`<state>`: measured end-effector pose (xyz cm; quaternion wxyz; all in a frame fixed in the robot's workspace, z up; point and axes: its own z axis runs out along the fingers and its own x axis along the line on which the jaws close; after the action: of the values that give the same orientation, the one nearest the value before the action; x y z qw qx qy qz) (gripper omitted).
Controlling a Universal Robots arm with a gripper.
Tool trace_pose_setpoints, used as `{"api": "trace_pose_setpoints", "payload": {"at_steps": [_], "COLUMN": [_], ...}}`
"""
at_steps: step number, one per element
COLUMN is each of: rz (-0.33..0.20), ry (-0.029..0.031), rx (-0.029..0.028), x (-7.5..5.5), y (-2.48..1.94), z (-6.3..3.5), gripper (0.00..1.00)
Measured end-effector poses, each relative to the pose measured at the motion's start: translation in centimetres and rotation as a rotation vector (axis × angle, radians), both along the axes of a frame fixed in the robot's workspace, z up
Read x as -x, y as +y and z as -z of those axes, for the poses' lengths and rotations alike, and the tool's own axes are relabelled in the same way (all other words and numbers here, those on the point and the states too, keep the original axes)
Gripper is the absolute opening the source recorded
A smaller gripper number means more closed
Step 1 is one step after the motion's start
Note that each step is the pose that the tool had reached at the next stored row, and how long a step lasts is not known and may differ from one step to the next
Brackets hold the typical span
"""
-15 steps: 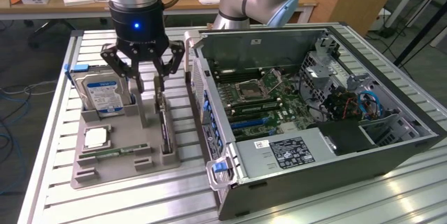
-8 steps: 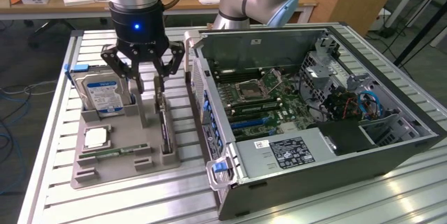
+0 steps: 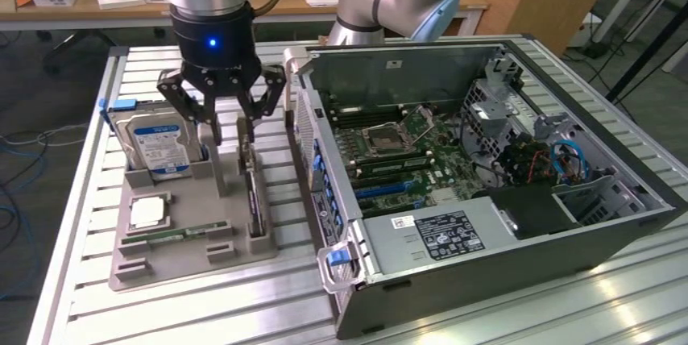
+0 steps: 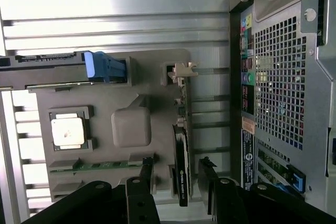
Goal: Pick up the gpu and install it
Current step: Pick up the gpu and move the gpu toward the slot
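Hovering low over the grey holder tray (image 3: 193, 260) (image 4: 131, 129), the hand (image 3: 229, 142) (image 4: 176, 162) has its fingers (image 4: 142, 184) spread apart, one on each side of the gpu (image 3: 254, 196) (image 4: 181, 169) and not closed on it. The gpu stands on its long edge in a slot along the tray's 3 o'clock side in the exterior view, its pale bracket at the 12 o'clock end, just beside the open computer case (image 3: 516, 280) (image 4: 278, 77). On the same tray, a hard drive (image 3: 159, 145) with a blue-white label stands upright at about 10 o'clock, a processor chip (image 3: 147, 214) (image 4: 67, 132) lies flat near 8 o'clock, and a slim green RAM stick (image 3: 172, 234) (image 4: 100, 165) sits toward 6 o'clock. Tray and case both rest on the slatted metal desk (image 3: 215, 317) (image 4: 131, 19), with the case at 3 o'clock of the tray and its motherboard exposed.
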<state>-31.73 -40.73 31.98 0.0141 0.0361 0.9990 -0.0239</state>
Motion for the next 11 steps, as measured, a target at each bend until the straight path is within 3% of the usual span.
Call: {"api": "trace_pose_setpoints", "payload": {"at_steps": [11], "rz": [0.0], "ry": [0.0], "rx": [0.0009], "x": [-1.4], "y": [-0.49], "z": [0.59], "gripper": [0.47]}}
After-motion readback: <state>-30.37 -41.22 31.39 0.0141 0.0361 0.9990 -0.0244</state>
